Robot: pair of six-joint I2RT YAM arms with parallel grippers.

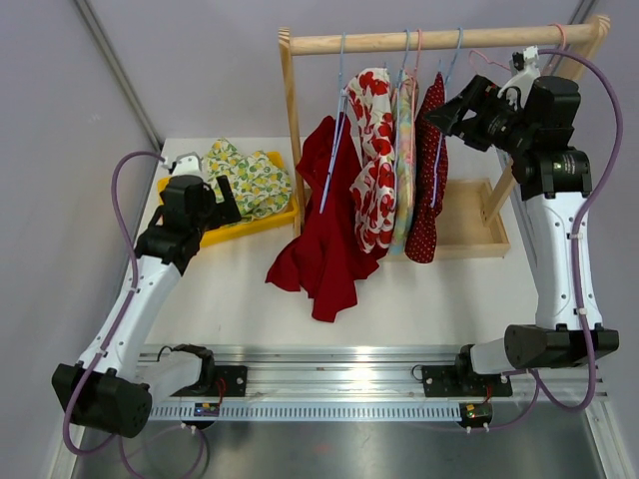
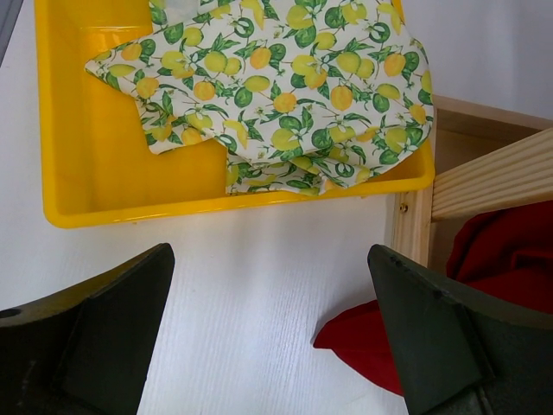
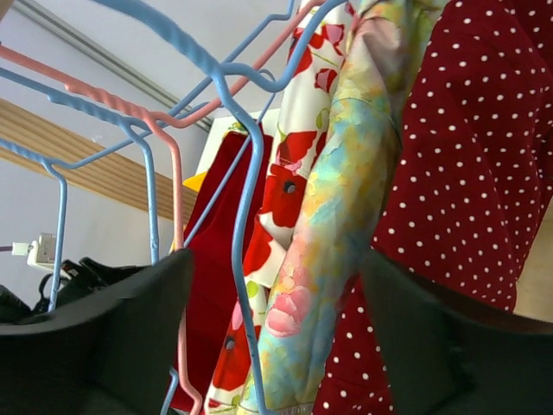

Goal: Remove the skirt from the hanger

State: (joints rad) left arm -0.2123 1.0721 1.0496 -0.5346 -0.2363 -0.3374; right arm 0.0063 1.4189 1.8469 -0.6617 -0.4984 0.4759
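Observation:
Several garments hang on wire hangers from the wooden rail [image 1: 439, 40]: a plain red one [image 1: 324, 239] sagging onto the table, a red-and-white floral one [image 1: 374, 160], a pastel floral one [image 1: 404, 170] and a red polka-dot one [image 1: 431, 180]. My right gripper [image 1: 439, 115] is open, high up beside the polka-dot garment. In the right wrist view my right gripper [image 3: 276, 346] is open, with a blue hanger wire [image 3: 242, 259], the pastel garment [image 3: 346, 216] and the polka-dot cloth [image 3: 467, 173] ahead between its jaws. My left gripper [image 1: 225, 200] is open and empty by the yellow tray.
A yellow tray [image 1: 230, 232] at the back left holds a lemon-print cloth [image 1: 250, 180], which also shows in the left wrist view [image 2: 276, 95]. The rack's wooden post [image 2: 410, 225] and base tray [image 1: 469, 225] stand right of it. A red cloth corner [image 2: 363, 341] lies by the left gripper [image 2: 272, 337].

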